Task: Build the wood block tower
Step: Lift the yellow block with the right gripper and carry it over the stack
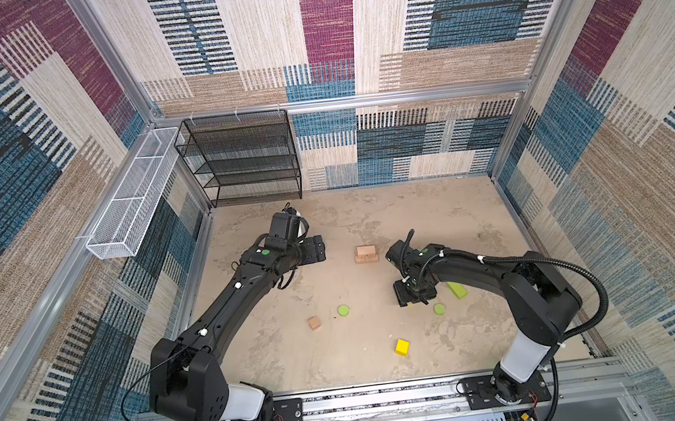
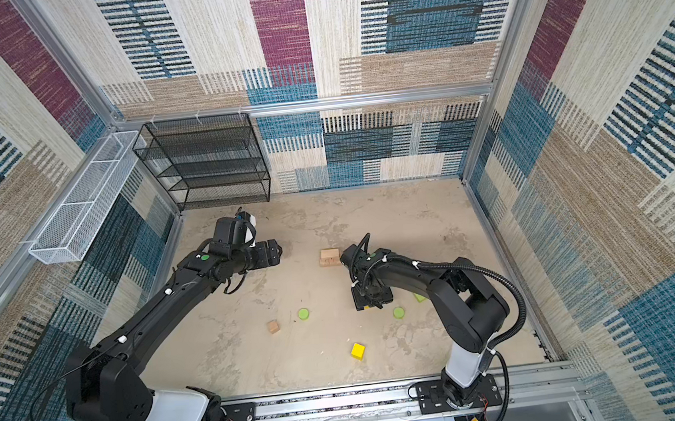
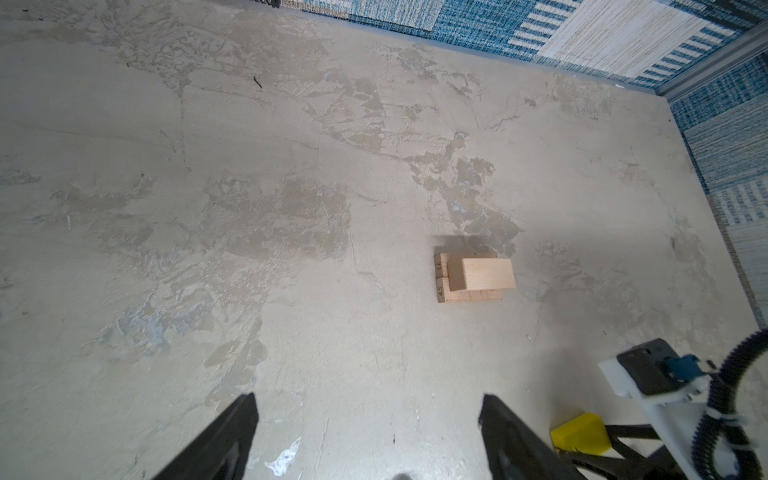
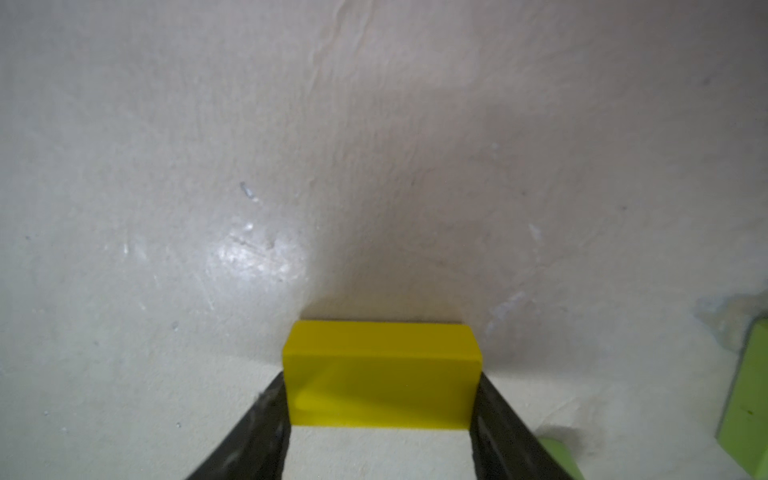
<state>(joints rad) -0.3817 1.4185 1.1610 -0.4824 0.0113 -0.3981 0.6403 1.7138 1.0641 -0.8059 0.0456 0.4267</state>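
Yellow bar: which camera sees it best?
The right wrist view. The yellow bar fills the near middle, a little soft, between the right gripper's fingers. The left wrist view catches only one end at its edge. In both top views the gripper hides nearly all of it.

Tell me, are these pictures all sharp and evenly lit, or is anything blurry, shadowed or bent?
Right wrist view: the yellow bar looks soft, with a shadow behind it and a glare patch on the floor. Left wrist view: the wooden stack is crisp, the left fingers blurred. In both top views: even light, walls splayed by the wide lens.
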